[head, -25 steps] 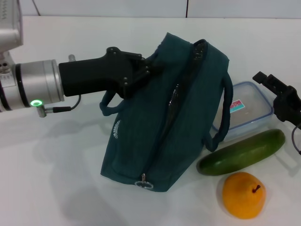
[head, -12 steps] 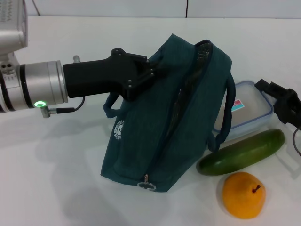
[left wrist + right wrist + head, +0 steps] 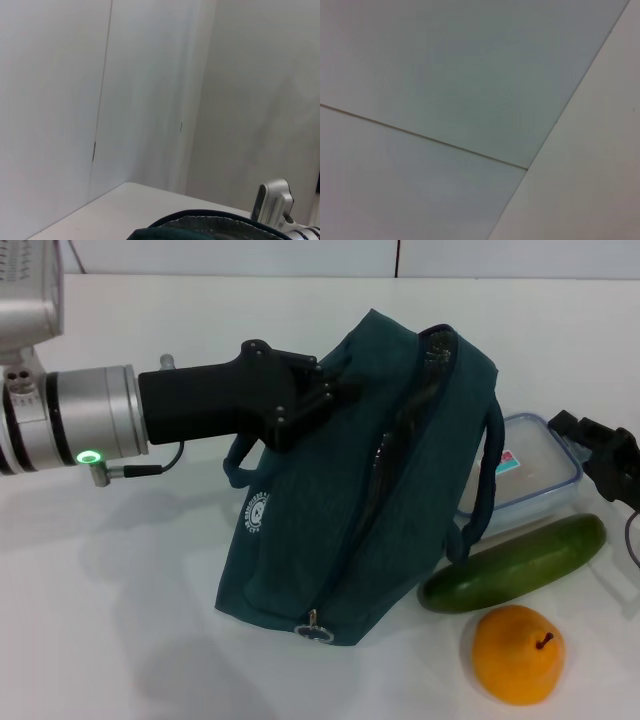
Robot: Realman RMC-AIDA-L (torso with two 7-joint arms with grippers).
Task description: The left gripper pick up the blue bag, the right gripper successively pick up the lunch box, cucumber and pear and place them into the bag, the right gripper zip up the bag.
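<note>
Left gripper (image 3: 325, 390) clamped on upper edge of blue bag (image 3: 370, 490), tilting it up off table; lunch box (image 3: 525, 472) lies just beyond bag, right gripper (image 3: 600, 455) nearest, beside its far corner (finger spread unclear)

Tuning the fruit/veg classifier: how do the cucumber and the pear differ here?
The cucumber is dark green, long and lies on its side at a slant; the pear is orange, rounded, with a short stem showing. The cucumber sits nearer the lunch box. Both rest untouched on the white table.
</note>
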